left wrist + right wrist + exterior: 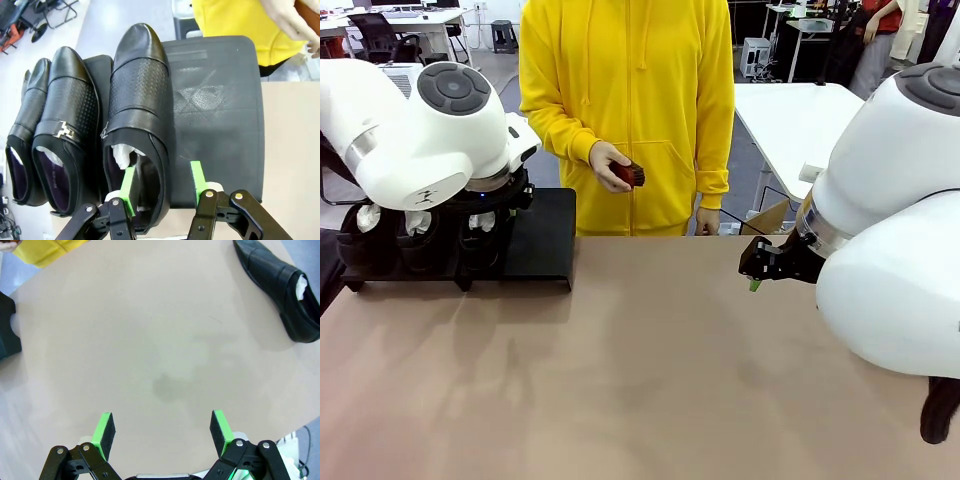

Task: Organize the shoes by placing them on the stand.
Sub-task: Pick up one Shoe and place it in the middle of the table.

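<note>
The left gripper (pixel 162 186) hangs over the stand (pixel 220 110) at the worktop's (pixel 650 380) far left, jaws parted astride the side wall of the nearest of 3 shoes (pixel 137 120) standing there, 1 pad inside the opening and neither visibly pressing. The right gripper (pixel 164 432) hovers above bare worktop, jaws wide apart and empty, near a 4th shoe (pixel 280 285) that is partly cut off. In the front view the left arm hides most of the shoes.

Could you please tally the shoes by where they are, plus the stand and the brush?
Shoes on the stand: 3, at and
Shoes on the table: 1
Stands: 1
Brushes in the person's hand: 1
Total: 6 things
</note>
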`<state>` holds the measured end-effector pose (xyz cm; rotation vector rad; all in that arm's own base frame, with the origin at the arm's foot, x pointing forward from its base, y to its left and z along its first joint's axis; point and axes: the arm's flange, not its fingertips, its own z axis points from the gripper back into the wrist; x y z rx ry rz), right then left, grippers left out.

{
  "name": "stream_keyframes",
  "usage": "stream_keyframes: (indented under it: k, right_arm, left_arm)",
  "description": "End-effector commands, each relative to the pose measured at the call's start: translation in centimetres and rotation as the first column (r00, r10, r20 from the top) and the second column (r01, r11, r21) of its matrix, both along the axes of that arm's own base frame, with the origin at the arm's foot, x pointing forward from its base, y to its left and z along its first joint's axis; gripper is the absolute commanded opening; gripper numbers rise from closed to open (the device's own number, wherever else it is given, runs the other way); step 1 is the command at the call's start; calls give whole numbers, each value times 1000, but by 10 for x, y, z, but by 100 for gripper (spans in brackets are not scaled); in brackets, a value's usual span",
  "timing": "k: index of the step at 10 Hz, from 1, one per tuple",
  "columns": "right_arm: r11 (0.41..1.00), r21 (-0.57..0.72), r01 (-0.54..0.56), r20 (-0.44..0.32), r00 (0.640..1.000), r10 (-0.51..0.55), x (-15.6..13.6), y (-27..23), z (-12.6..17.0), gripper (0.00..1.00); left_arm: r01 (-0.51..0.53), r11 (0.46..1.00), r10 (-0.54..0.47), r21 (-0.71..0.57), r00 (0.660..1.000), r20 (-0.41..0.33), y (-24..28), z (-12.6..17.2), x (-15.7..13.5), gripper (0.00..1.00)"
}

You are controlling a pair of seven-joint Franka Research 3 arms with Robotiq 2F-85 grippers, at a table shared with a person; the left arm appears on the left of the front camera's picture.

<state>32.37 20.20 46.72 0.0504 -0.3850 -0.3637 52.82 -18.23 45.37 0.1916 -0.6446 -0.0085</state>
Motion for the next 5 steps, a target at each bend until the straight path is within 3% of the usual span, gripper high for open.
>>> stream_keyframes:
  k: [1,5]
  right_arm:
    - [1000,1,-9,-2,1000,9,2,-1,1,100]
    - [1000,1,-9,-2,1000,9,2,-1,1,100]
  left_arm:
    - [-3,1000,3,9,1000,4,-1,5,3,55]
    - [-3,1000,3,9,1000,4,-1,5,3,55]
